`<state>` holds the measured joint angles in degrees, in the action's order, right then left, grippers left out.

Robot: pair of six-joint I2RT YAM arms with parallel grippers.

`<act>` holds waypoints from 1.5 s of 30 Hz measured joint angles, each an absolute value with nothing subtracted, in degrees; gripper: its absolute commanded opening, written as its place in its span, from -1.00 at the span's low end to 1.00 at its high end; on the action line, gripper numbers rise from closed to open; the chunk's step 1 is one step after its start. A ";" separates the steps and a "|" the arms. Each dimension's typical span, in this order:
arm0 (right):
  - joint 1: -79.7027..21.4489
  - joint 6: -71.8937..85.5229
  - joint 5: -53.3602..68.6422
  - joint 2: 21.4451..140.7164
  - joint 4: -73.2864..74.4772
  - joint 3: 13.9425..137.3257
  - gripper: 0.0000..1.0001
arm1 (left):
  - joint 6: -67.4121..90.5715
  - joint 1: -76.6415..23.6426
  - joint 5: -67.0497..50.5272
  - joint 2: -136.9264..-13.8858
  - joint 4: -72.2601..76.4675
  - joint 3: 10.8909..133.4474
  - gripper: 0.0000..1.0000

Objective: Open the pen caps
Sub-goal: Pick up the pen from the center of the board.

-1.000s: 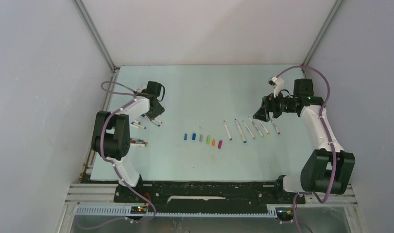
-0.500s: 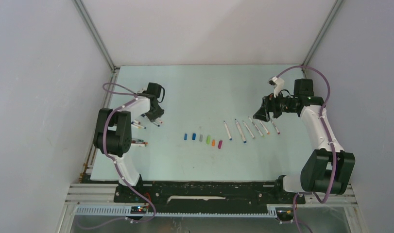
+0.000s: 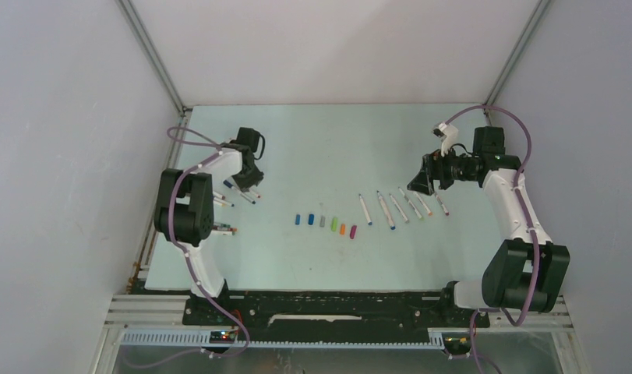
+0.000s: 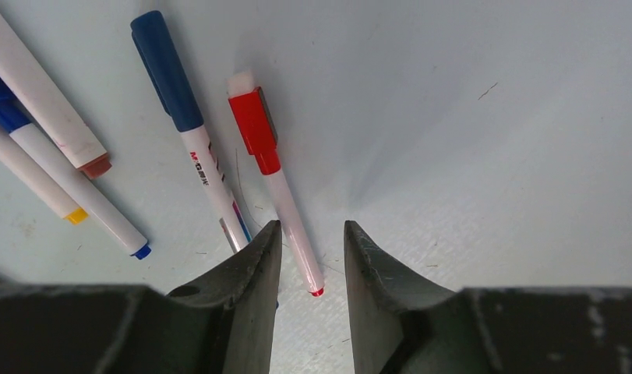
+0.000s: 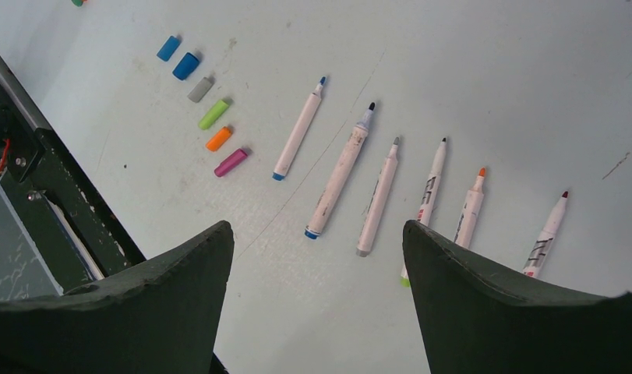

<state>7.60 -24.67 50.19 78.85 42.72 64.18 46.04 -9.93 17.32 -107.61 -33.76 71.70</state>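
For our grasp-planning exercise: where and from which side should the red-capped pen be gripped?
Take the red-capped pen by its white barrel, from above: it lies flat, cap clear, barrel inside the open left end effector.

free table (image 3: 336, 148) behind 6 pen caps (image 3: 322, 221), pens (image 4: 195, 148) crowd left gripper (image 4: 311, 230)

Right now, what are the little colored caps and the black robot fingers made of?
The caps look like smooth plastic, each one solid, even color. The black fingers look matte, maybe plastic or rubber: dull, no shine.
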 measured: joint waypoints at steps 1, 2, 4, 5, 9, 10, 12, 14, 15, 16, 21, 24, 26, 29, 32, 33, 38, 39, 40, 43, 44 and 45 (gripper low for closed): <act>7.70 -24.67 50.19 78.85 42.72 64.18 0.62 | 45.93 -9.93 17.30 -107.81 -34.04 72.14 -0.24; 7.77 -24.67 50.19 78.85 42.72 64.18 0.62 | 45.80 -9.91 17.26 -108.03 -34.28 72.62 -0.24; 7.92 -24.67 50.28 78.85 42.72 64.18 0.62 | 45.39 -9.87 17.06 -108.33 -34.59 73.14 -0.27; 8.01 -24.67 50.37 78.83 42.72 64.18 0.62 | 45.10 -9.80 16.82 -108.40 -34.68 73.25 -0.29; 8.25 -24.67 50.46 78.63 42.72 64.18 0.62 | 44.69 -9.54 16.12 -108.47 -35.11 73.28 -0.44; 8.29 -24.67 50.54 78.52 42.72 64.18 0.62 | 44.60 -9.45 16.05 -108.47 -35.11 73.28 -0.47; 8.38 -24.67 50.78 78.41 42.72 64.18 0.62 | 44.47 -9.32 15.79 -108.44 -35.07 73.28 -0.54; 8.45 -24.67 50.81 78.24 42.72 64.18 0.62 | 44.34 -9.15 15.44 -108.44 -34.96 73.28 -0.62; 8.45 -24.67 50.83 78.19 42.72 64.18 0.62 | 44.29 -9.08 15.18 -108.44 -34.85 73.28 -0.65; 8.47 -24.67 50.83 78.13 42.72 64.18 0.62 | 44.03 -9.06 14.92 -108.44 -34.72 73.28 -0.67; 8.49 -24.67 50.83 78.08 42.72 64.18 0.62 | 42.98 -8.95 12.51 -108.44 -33.01 73.23 -0.78; 8.49 -24.67 50.83 78.08 42.72 64.18 0.62 | 41.93 -8.95 10.37 -108.44 -31.86 73.21 -0.81; 8.49 -24.67 50.83 78.08 42.72 64.18 0.62 | 41.30 -8.97 9.26 -108.44 -31.33 73.21 -0.82; 8.49 -24.67 50.83 78.08 42.72 64.18 0.62 | 39.94 -9.23 7.90 -108.44 -31.00 73.21 -0.82; 8.49 -24.67 50.83 78.08 42.72 64.18 0.62 | 38.94 -9.76 7.27 -108.44 -31.07 73.21 -0.80; 8.49 -24.67 50.83 78.08 42.72 64.18 0.62 | 38.68 -10.02 7.29 -108.44 -31.20 73.23 -0.78; 8.51 -24.67 50.83 78.08 42.72 64.18 0.62 | 38.54 -10.66 8.93 -108.44 -31.97 73.23 -0.60; 8.51 -24.67 50.83 78.08 42.72 64.18 0.62 | 38.61 -10.63 9.34 -108.38 -32.08 73.23 -0.55; 8.51 -24.67 50.83 78.08 42.72 64.18 0.62 | 38.72 -10.59 9.76 -108.31 -32.21 73.23 -0.50; 8.51 -24.67 50.83 78.08 42.72 64.18 0.62 | 39.66 -10.11 10.44 -107.87 -32.32 73.23 -0.38; 8.51 -24.67 50.83 78.08 42.72 64.18 0.62 | 40.27 -9.85 10.50 -107.77 -32.29 73.23 -0.37; 8.54 -24.67 50.83 78.08 42.72 64.18 0.62 | 40.99 -9.54 10.46 -107.68 -32.29 73.23 -0.36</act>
